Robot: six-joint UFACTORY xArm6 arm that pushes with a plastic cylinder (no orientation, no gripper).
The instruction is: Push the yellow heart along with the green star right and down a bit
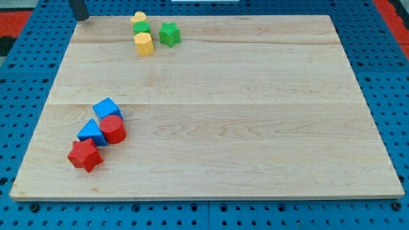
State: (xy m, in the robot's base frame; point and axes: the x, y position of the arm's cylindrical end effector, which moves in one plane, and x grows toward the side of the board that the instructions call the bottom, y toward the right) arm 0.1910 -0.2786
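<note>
the yellow heart (138, 17) sat at the board's top edge, the green star (169, 34) near, lower right. both looked light, rigid. the tip (80, 18), jawless, stood well left; contact belonged on the heart's upper-left side.

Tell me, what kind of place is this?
Probably a robot test bench, not a home. A bare wooden board sits on a blue base full of holes. Small toy blocks, like the green star, wait near my tip.
</note>
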